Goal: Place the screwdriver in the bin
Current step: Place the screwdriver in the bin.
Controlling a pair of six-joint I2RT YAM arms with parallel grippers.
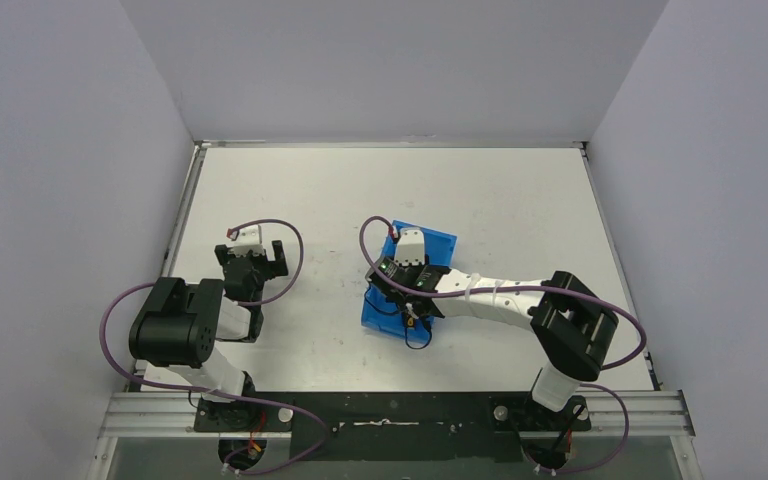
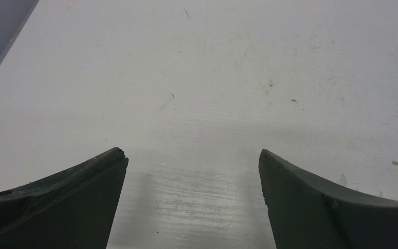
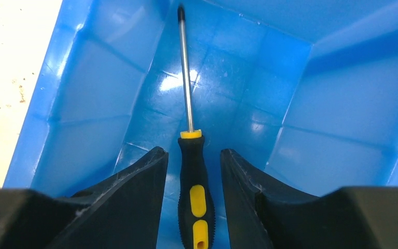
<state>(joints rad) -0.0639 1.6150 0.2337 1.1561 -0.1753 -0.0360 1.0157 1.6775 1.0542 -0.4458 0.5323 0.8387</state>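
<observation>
The blue bin [image 3: 83, 104] fills the right wrist view, and it sits mid-table under the right arm [image 1: 430, 245]. Inside it lies the screwdriver [image 3: 194, 192], black-and-yellow handle toward the camera, thin shaft pointing at the far wall. My right gripper [image 3: 193, 151] reaches down into the bin with a finger on each side of the handle; a thin strip of blue shows on both sides, so the jaws stand slightly open and off it. From above, that gripper [image 1: 405, 300] hides most of the bin's inside. My left gripper [image 2: 193, 153] hangs open over bare table, far left of the bin [image 1: 265, 258].
White table [image 1: 520, 210] with grey walls on three sides. Purple cables loop around both arms [image 1: 280, 260]. The bin's walls [image 3: 352, 104] stand close around the right fingers.
</observation>
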